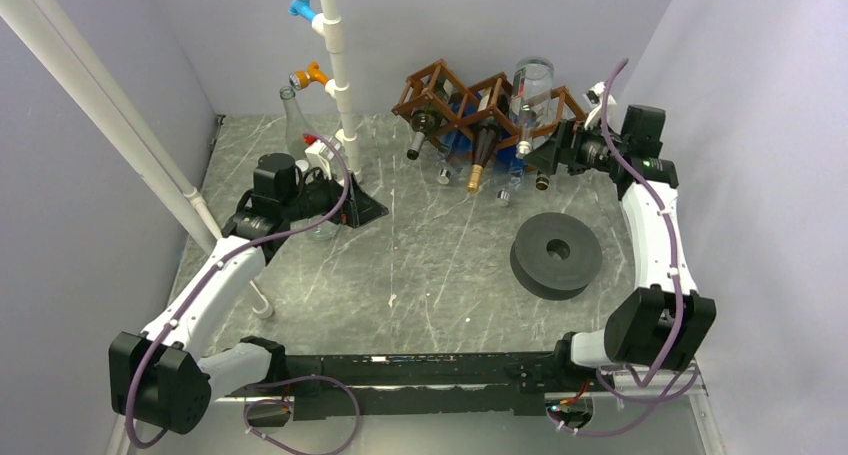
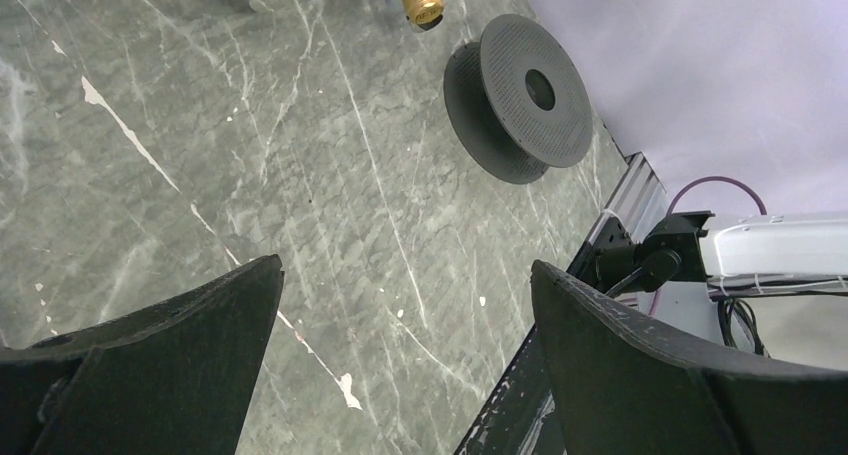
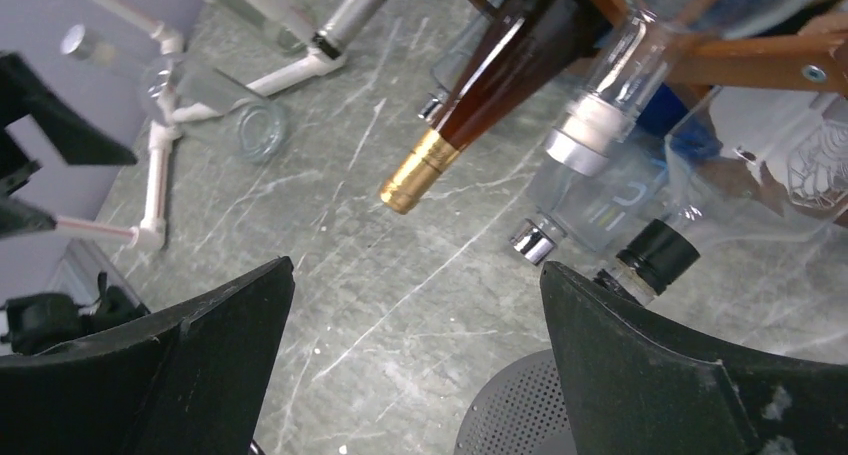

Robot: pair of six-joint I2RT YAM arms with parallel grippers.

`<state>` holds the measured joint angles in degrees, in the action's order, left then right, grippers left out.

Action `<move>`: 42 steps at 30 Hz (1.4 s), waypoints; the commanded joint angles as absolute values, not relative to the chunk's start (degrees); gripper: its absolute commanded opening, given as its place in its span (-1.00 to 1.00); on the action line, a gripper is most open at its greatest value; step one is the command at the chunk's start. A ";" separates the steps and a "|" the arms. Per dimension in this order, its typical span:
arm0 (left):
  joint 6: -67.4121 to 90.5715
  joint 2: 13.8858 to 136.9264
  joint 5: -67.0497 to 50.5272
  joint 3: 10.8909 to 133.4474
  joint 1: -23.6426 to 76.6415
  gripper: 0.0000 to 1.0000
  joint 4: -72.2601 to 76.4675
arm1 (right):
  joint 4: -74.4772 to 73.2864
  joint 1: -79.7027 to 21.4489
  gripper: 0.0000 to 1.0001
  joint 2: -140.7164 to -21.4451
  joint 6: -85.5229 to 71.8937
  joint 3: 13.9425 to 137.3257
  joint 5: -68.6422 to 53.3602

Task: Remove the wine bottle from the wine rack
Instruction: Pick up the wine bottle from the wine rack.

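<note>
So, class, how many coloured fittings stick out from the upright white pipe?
2: a blue plastic fitting near the top edge, an orange plastic fitting below it. Others may lie above frame.

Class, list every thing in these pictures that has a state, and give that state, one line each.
wine rack: standing, bottles in its cells.
brown bottle: in the rack, gold-capped neck sticking out, not gripped.
clear bottle: in the rack, silver cap on.
left gripper: open, empty.
right gripper: open, empty, near the bottle necks.
black spool: lying flat.
</note>
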<state>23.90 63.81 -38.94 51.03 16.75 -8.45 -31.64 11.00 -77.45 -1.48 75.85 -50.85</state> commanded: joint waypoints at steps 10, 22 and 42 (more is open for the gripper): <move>21.80 65.21 -41.62 52.71 16.87 0.99 -8.42 | -23.77 4.92 0.88 -86.92 -15.43 81.00 -29.95; 21.01 64.70 -41.42 53.08 16.74 0.99 -9.18 | -19.47 3.86 0.76 -94.93 -20.62 83.88 -27.23; 20.22 64.04 -40.95 53.28 16.44 0.99 -9.84 | -14.17 2.90 0.45 -102.00 -25.20 85.78 -31.36</move>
<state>21.69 65.25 -40.27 51.05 16.69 -10.00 -18.39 2.90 -100.77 -23.20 82.78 -28.86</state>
